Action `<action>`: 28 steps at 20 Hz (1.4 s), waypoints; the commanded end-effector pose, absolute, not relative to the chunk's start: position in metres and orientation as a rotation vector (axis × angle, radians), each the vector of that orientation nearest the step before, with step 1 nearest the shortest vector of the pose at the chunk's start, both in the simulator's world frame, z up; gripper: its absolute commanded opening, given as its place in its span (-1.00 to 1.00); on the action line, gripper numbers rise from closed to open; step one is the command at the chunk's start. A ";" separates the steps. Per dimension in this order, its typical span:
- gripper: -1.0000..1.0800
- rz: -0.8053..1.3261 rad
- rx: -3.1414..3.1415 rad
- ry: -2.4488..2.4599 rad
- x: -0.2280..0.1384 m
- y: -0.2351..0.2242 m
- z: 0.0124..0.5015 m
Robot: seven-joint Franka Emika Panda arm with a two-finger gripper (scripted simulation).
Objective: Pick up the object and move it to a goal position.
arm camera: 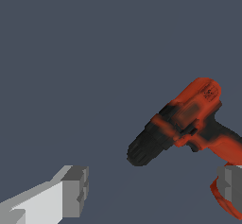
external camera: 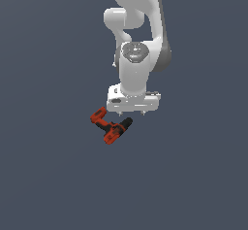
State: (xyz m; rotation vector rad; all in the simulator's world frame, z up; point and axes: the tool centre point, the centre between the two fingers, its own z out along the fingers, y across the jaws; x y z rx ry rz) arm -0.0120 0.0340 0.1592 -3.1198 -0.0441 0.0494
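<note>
From the exterior view, working left to right: the drill (external camera: 111, 126) lies on its side on the flat grey floor (external camera: 48, 175), a little left of centre in the frame and just below the middle. Its red-orange body points toward the lower left, its black chuck toward the right. Right beside it, up and to the right, comes my gripper (external camera: 133, 112), hanging under the white hand with my arm (external camera: 140, 35) rising to the top edge of the frame. The two short fingertips sit clearly apart, near the chuck end but not on the drill.

Now the wrist camera, left to right again: one grey finger pad (arm camera: 75, 190) sits at lower left, bare floor in the gap, then the drill (arm camera: 182, 124) across the right half, chuck aimed toward lower left. My other finger (arm camera: 231, 185) shows at the right edge, in front of the drill's base. My jaws are spread wide and hold nothing.
</note>
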 end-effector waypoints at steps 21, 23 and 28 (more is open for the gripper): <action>0.62 0.176 -3.076 0.202 -0.011 0.028 0.144; 0.62 0.222 -3.058 0.283 -0.011 0.025 0.137; 0.62 0.370 -2.988 0.533 -0.012 0.015 0.113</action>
